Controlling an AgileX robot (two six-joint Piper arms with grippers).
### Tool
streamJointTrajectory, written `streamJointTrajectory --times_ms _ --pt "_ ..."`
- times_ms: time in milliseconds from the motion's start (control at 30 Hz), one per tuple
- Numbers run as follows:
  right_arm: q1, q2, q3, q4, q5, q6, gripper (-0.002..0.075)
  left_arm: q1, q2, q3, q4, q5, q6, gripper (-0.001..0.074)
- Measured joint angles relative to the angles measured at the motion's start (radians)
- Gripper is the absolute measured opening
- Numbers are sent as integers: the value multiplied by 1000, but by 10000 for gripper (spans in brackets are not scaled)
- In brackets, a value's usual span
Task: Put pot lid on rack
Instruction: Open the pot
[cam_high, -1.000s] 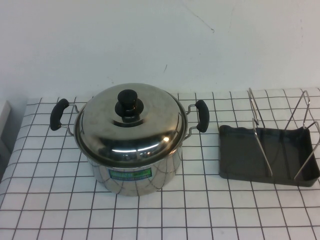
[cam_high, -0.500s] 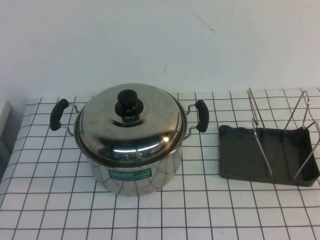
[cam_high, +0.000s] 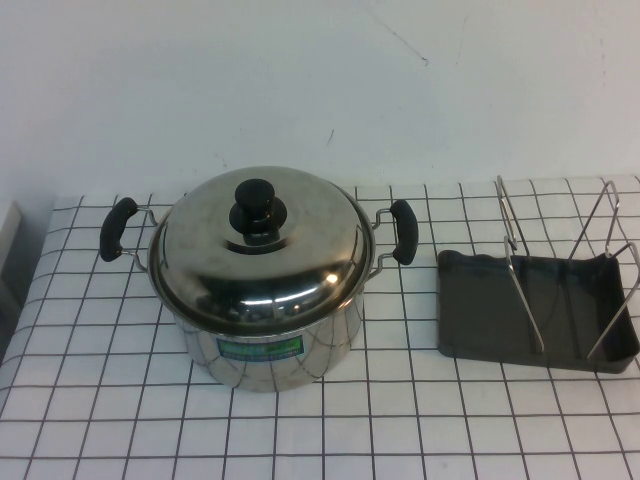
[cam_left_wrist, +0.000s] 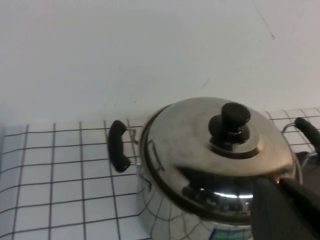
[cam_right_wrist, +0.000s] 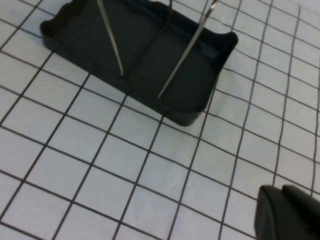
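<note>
From up high we see the round, domed, shiny steel pot lid with its black knob sitting on the two-handled steel pot, well apart from the dark grey plastic rack with wire loops on the checked desk. Neither arm shows here.

Left wrist: our left end effector, fingers together, is moving, still well away from the lid, probably lining up on the knob.

Right wrist: right end effector, also closed, hangs near the rack, still moving.
</note>
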Motion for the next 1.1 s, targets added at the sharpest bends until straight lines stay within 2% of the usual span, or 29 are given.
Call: streamJointTrajectory --times_ms 133,267,433,600,700,833,933,1000,1033,1100 --pt "0 22 0 64 1 -82 -3 0 162 -99 -164 6 142 -3" --pt "0 24 13 125 -6 -122 -3 -4 345 -217 -330 90 328 -3" --pt "0 24 20 154 -15 -141 -3 -54 545 -399 -382 192 401 -3" --pt "0 24 20 160 -17 -151 -3 -156 713 -532 -299 164 387 -3" --pt "0 24 20 160 -18 -152 -3 -228 789 -598 -183 183 291 -3" --pt "0 24 22 160 -18 -155 -3 -320 871 -677 64 235 114 6" --pt "0 24 28 160 -25 -157 -3 -366 922 -731 216 266 31 88" --pt "0 24 35 160 -32 -157 -3 -384 949 -762 272 276 5 198" --pt "0 24 35 162 -34 -157 -3 -391 967 -781 291 280 -6 294" --pt "0 24 37 162 -41 -157 -3 -393 992 -810 307 283 -31 430"
